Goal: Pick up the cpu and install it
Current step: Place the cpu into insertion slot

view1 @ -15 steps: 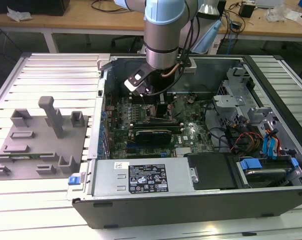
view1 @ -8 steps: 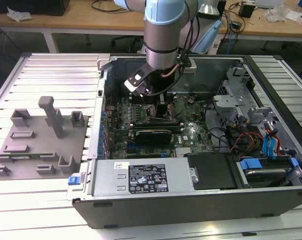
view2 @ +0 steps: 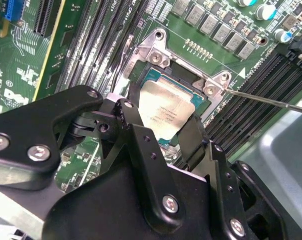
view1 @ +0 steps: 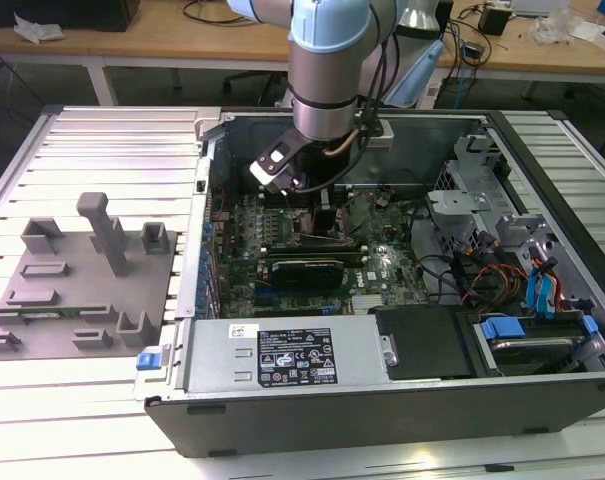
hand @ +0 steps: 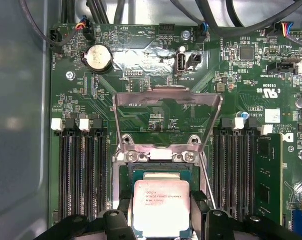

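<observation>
- Exterior view: my tool [view1: 324,222] reaches down inside the computer case [view1: 382,420].
- Second wrist view: it is clamped on the chip [view2: 165,112], with the socket [view2: 158,52] just beneath.
- First wrist view: I judge this is the installing step; seating needs the chip level and square.

Bright light glares off the slatted table [view1: 82,400] and the cpu [hand: 161,207], while the case [view1: 382,410] interior is dimmer.

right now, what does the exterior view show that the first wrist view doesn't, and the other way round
Exterior view: the arm, the whole computer case, the grey fixture blocks on the exterior view's left. First wrist view: the gripper shut on the cpu, the raised socket frame, a coin battery. Both: the green motherboard.
</observation>
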`<state>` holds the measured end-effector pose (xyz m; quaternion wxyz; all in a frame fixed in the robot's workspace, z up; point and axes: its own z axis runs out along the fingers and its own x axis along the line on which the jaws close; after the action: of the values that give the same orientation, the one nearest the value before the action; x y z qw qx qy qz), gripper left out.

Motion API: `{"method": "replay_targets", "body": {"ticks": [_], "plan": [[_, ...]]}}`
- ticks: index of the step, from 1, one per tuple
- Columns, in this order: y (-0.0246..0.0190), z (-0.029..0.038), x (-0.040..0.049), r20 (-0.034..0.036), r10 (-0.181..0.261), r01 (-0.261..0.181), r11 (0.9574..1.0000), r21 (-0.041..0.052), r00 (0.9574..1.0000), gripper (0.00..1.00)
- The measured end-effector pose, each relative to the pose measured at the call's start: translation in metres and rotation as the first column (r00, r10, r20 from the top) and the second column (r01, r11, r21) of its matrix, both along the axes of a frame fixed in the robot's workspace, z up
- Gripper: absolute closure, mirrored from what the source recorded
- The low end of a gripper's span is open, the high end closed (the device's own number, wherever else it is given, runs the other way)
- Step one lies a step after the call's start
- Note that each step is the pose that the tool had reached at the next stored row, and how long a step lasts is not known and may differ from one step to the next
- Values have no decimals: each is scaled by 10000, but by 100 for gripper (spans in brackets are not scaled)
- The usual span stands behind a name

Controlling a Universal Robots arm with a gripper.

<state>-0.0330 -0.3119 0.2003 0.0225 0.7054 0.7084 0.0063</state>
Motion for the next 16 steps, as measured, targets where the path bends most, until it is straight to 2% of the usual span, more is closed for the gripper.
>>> {"method": "replay_targets", "body": {"ticks": [13, 16], "plan": [[2, -9, 14, 3, 19, -19, 10000, 1, 10000, 45], [1, -14, 14, -1, 21, -21, 10000, -58, 10000, 45]]}}
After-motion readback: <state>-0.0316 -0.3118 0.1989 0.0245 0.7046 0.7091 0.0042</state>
